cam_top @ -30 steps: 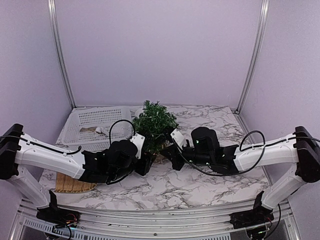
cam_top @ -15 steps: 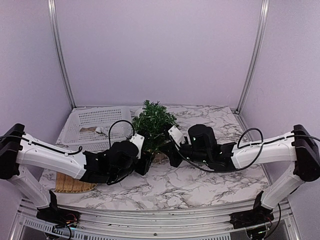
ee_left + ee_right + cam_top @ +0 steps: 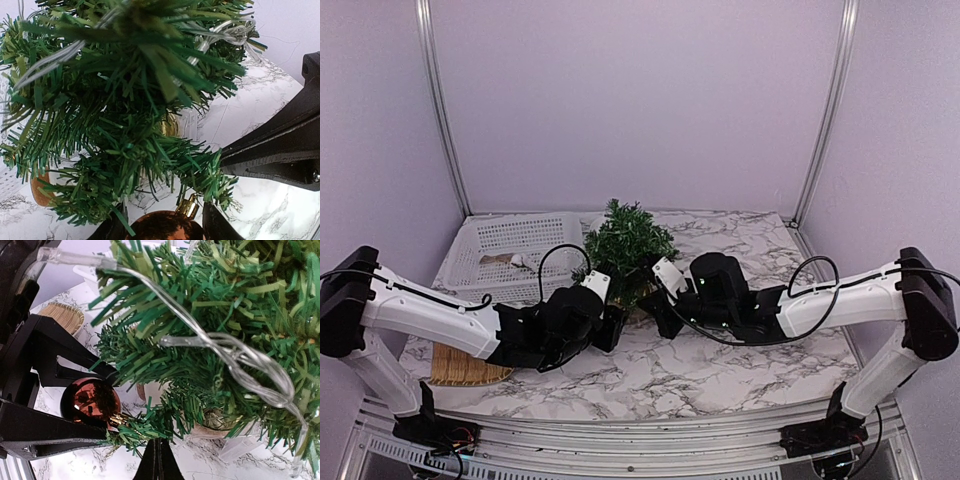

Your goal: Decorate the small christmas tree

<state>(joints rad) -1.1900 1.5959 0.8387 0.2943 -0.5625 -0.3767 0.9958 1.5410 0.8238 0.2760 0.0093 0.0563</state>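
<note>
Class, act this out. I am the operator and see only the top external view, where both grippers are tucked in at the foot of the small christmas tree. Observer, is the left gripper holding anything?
Observer: Yes. In the left wrist view a copper bauble sits between the fingers of the left gripper, its gold cap against a low branch of the small christmas tree.
Operator: And the right gripper?
Observer: The right gripper is shut on that same low branch, pinching it between its tips.
Operator: Is anything on the tree already?
Observer: A clear light string loops through the branches.
</note>
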